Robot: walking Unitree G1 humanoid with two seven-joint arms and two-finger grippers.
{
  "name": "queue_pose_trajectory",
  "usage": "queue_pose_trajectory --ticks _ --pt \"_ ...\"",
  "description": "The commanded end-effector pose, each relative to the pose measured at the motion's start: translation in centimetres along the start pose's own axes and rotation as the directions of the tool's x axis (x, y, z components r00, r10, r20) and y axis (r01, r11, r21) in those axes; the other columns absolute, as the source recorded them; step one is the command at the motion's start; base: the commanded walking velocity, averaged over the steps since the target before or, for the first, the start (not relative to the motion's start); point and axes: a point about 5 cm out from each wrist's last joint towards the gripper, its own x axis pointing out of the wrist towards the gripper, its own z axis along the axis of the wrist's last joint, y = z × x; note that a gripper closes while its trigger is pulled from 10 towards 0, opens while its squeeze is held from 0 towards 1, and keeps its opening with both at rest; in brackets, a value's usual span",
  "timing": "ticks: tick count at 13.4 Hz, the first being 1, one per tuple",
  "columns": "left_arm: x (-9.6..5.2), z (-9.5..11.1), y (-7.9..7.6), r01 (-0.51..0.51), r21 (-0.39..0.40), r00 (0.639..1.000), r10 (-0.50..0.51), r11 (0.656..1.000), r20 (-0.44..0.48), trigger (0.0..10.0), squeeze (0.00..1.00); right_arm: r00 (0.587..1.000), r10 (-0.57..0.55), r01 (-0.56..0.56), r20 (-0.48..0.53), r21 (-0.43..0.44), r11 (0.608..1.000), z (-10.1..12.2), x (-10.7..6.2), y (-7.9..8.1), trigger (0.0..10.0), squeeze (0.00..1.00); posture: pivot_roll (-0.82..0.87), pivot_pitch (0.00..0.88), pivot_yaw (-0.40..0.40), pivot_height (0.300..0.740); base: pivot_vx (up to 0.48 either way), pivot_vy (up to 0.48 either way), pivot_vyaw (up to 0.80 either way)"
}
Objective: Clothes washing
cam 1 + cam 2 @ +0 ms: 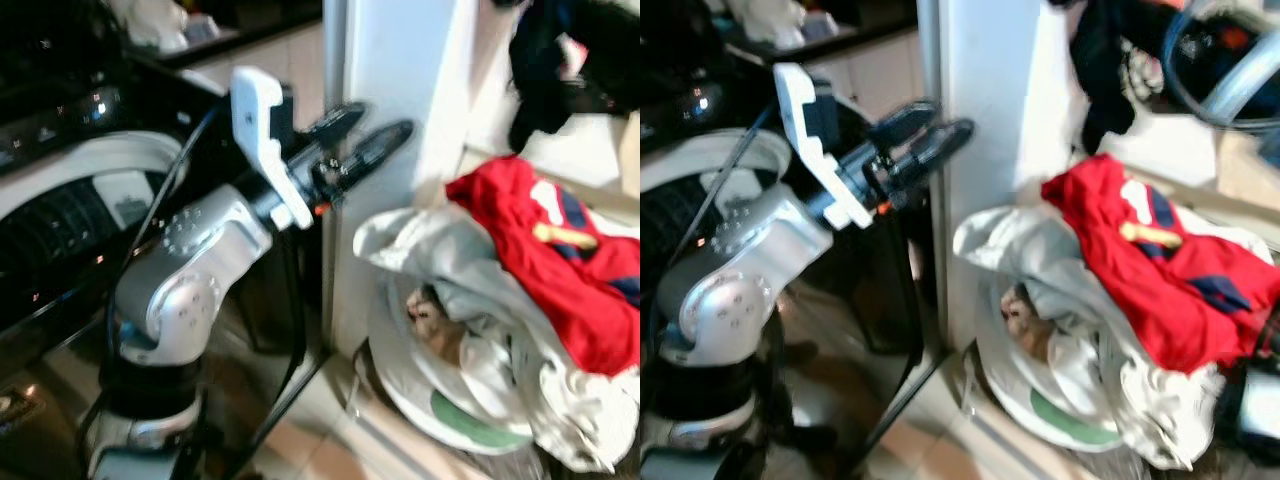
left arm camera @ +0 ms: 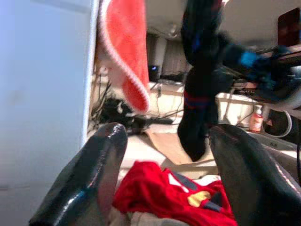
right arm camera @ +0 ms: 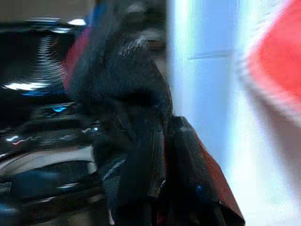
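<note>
Right gripper (image 3: 160, 188) jaws clamp dark garment (image 3: 122, 94) — left gripper (image 1: 370, 135) gapes, empty.

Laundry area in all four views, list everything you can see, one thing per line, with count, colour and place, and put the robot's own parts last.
Red garment: one, red with navy and yellow marks, on top of the pile at right.
Pale clothes: a heap, off-white, under the red garment.
Basket: one, white, on the floor holding the pile.
Dark garment: one, black with blue, hanging in the air, upper right.
Washing machine: one, black with white ring, at left.
White panel: one, upright between machine and pile.
Left end effector: black fingers open, raised beside the white panel.
Right end effector: black fingers shut on the dark garment.
</note>
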Motion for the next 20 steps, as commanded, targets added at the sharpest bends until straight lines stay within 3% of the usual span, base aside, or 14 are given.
queue_pose_trajectory --ticks 1,4,6,7,8,11,14,16,18,19,20 --pt "0.6 -0.3 -0.1 -0.019 0.0 1.0 0.019 1.0 -0.002 10.0 1.0 0.998 0.06 -0.06 0.027 0.02 0.998 0.1 1.1 1.3 0.0 0.0 -0.11 0.0 0.024 0.74 0.0 0.0 0.0" --pt "1.3 -0.4 -0.1 -0.065 0.01 0.997 0.064 0.998 0.044 10.0 1.0 0.984 0.161 -0.171 0.072 0.167 0.971 -1.2 3.0 3.6 0.0 0.0 -0.11 0.0 0.018 0.74 0.0 0.0 0.0" --pt "1.4 -0.2 0.2 -0.097 0.035 0.993 0.094 0.995 0.067 10.0 1.0 0.981 0.179 -0.192 0.078 0.211 0.958 -1.6 3.2 4.2 0.0 0.0 -0.11 0.0 0.018 0.74 0.0 0.0 0.0" --pt "1.2 0.2 -0.2 -0.055 -0.003 0.992 0.055 0.998 0.11 10.0 0.0 0.975 0.211 -0.22 0.063 0.264 0.939 -2.7 3.3 5.1 0.0 0.0 -0.11 0.0 0.016 0.74 0.0 0.0 0.0" --pt "1.0 0.6 -0.9 0.012 -0.07 0.984 0.001 0.997 0.176 10.0 0.0 0.974 0.219 -0.224 0.05 0.299 0.928 -3.4 3.3 5.5 0.0 0.0 -0.11 0.0 0.019 0.74 0.0 0.0 0.0" --pt "0.4 0.9 -2.3 0.159 -0.166 0.963 -0.116 0.973 0.244 10.0 0.0 0.98 0.197 -0.197 0.036 0.344 0.918 -4.3 2.9 5.8 0.0 0.0 -0.11 0.0 0.028 0.74 0.0 0.0 0.0" --pt "0.4 -0.5 -2.0 0.12 -0.144 0.984 -0.098 0.982 0.149 10.0 0.0 0.979 0.196 -0.199 0.045 0.365 0.909 -4.4 2.8 6.1 0.0 0.0 -0.11 0.0 0.035 0.74 0.0 0.0 0.0" --pt "0.5 -1.1 -1.2 0.046 -0.113 0.994 -0.034 0.993 0.107 10.0 0.0 0.97 0.233 -0.24 0.065 0.381 0.893 -4.2 2.8 6.9 0.0 0.0 -0.11 0.0 0.036 0.74 0.0 0.0 0.0" --pt "0.5 -0.9 -0.8 0.025 -0.127 0.992 -0.008 0.992 0.129 10.0 0.0 0.969 0.242 -0.242 0.05 0.386 0.89 -4.5 2.8 7.1 0.0 0.0 -0.1 0.0 0.037 0.74 0.0 0.0 0.0" --pt "0.3 -0.7 -0.7 0.024 -0.145 0.99 -0.003 0.989 0.141 0.0 0.0 0.97 0.24 -0.238 0.044 0.388 0.891 -4.7 2.7 7.1 0.0 0.0 -0.1 0.0 0.04 0.74 0.0 0.0 0.0" --pt "0.2 -0.5 -0.7 0.033 -0.149 0.988 -0.009 0.988 0.155 0.0 0.0 0.97 0.24 -0.237 0.041 0.392 0.889 -4.7 2.7 7.2 0.0 0.0 -0.1 0.0 0.041 0.74 0.0 0.0 0.0"
